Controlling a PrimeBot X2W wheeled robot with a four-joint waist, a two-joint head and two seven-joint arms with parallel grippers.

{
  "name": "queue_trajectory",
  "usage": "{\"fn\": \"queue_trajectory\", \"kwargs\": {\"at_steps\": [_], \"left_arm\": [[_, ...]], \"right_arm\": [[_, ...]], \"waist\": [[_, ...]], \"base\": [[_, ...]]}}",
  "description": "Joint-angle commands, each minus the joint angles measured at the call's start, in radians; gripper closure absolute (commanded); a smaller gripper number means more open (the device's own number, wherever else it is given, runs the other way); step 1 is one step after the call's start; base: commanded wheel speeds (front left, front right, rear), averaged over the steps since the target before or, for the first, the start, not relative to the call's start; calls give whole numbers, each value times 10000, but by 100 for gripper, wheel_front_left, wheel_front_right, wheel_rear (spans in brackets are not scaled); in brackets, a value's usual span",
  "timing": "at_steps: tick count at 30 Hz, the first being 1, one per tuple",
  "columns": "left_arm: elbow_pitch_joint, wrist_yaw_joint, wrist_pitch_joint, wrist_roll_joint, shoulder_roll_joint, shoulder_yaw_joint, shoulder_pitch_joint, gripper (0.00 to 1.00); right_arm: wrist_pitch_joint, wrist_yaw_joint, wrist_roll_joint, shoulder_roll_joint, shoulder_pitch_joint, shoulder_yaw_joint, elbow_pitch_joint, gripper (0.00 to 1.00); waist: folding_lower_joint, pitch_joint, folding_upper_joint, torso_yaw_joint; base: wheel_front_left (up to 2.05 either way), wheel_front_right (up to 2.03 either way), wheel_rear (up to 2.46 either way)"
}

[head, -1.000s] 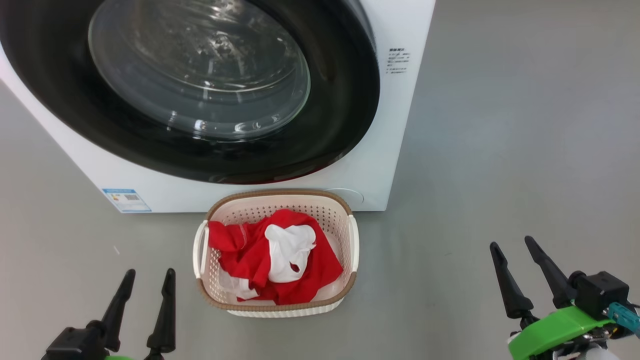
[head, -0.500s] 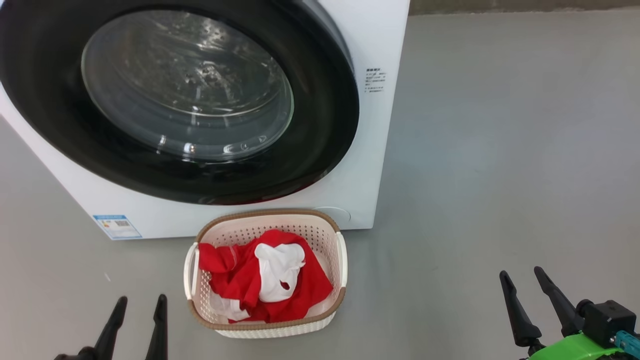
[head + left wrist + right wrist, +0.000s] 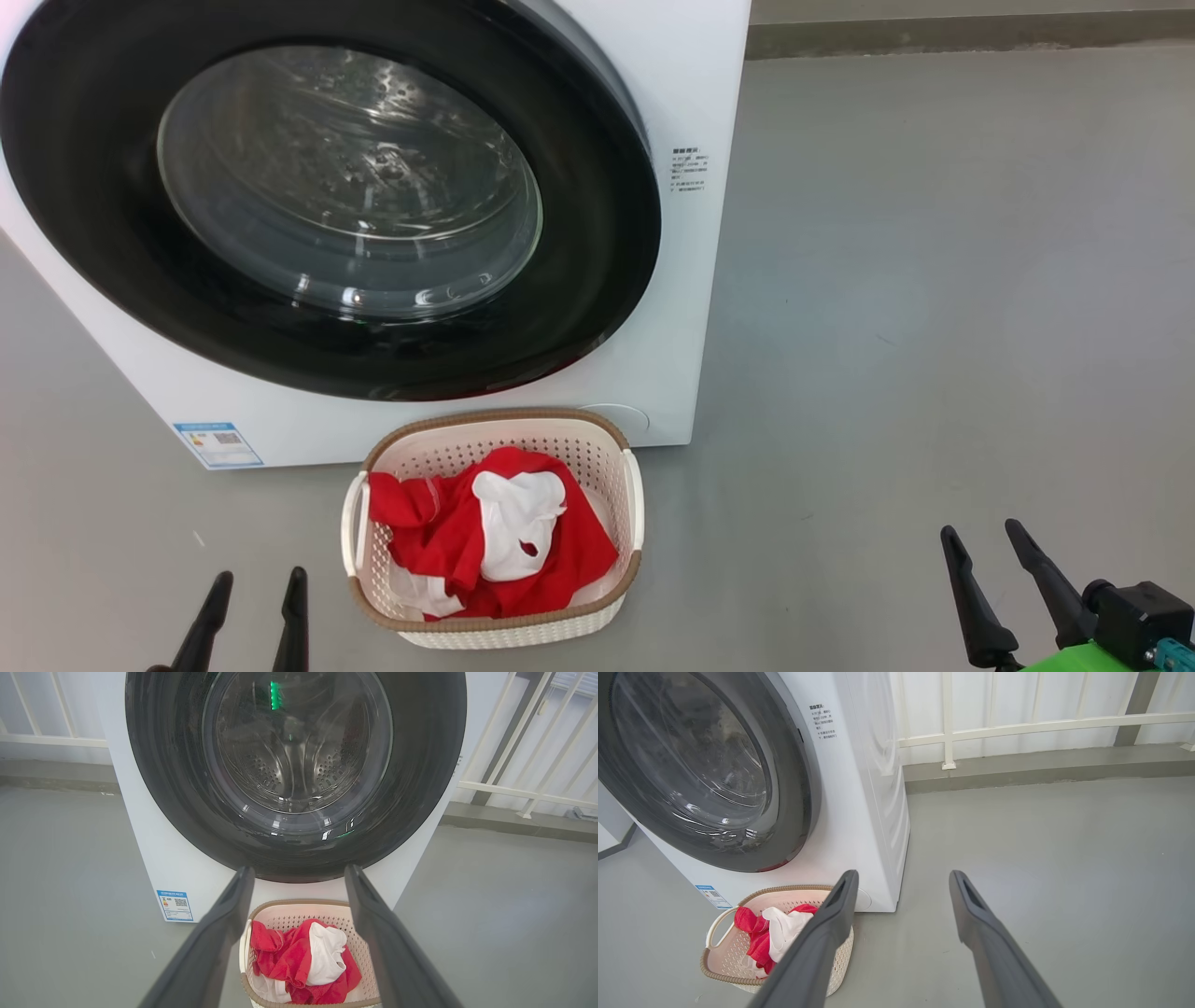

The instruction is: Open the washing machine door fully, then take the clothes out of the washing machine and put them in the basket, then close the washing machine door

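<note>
The washing machine [image 3: 695, 84] stands ahead, its door [image 3: 597, 233] lying flush against the front, with the bare steel drum visible through the glass. On the floor right in front sits the basket [image 3: 495, 417], holding the clothes [image 3: 448, 541], red with a white piece on top. My left gripper [image 3: 261, 575] is open at the lower left, short of the basket. My right gripper [image 3: 981, 529] is open at the lower right, well off to the basket's side. The left wrist view looks between that open gripper [image 3: 299, 870] at the door [image 3: 163, 788] and basket [image 3: 299, 903]. The right gripper [image 3: 903, 873] frames bare floor beside the basket [image 3: 710, 970].
A blue label sticker [image 3: 217, 443] marks the machine's lower front corner. A white railing [image 3: 1017, 728] on a low kerb [image 3: 1041, 772] runs behind and to the right of the machine. Open grey floor [image 3: 934, 327] stretches to the right.
The whole head picture has shifted downward, so the camera moved; machine and basket sit lower in it. Both grippers show lower in the picture and remain open. The clothes lie unchanged in the basket.
</note>
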Motion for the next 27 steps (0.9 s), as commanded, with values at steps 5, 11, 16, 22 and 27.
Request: {"fn": "queue_trajectory", "kwargs": {"at_steps": [5, 11, 16, 22, 27], "left_arm": [[-253, -54, -93, 48, 138, 390, -69, 0], [-246, -54, -93, 35, 135, 394, -101, 0], [533, 15, 59, -4, -267, -84, 51, 100], [610, 12, 223, -558, -328, -60, -28, 100], [605, 10, 365, -1075, -343, -38, -95, 100]], "right_arm": [[-63, -36, -117, -136, -78, 137, -234, 0], [-63, -36, -103, -126, -100, 148, -255, 0], [6, 2, 13, 267, 75, 86, 502, 100], [161, 0, 532, 344, 23, 44, 529, 100], [307, -1, 1011, 371, -49, -7, 486, 100]], "waist": [[0, -24, -1, -17], [0, -1, -1, -18], [0, -3, -1, -19], [17, -24, -1, -21], [4, -29, -1, -23]], "base": [[0, 0, 0], [0, 0, 0], [0, 0, 0], [0, 0, 0], [0, 0, 0]]}}
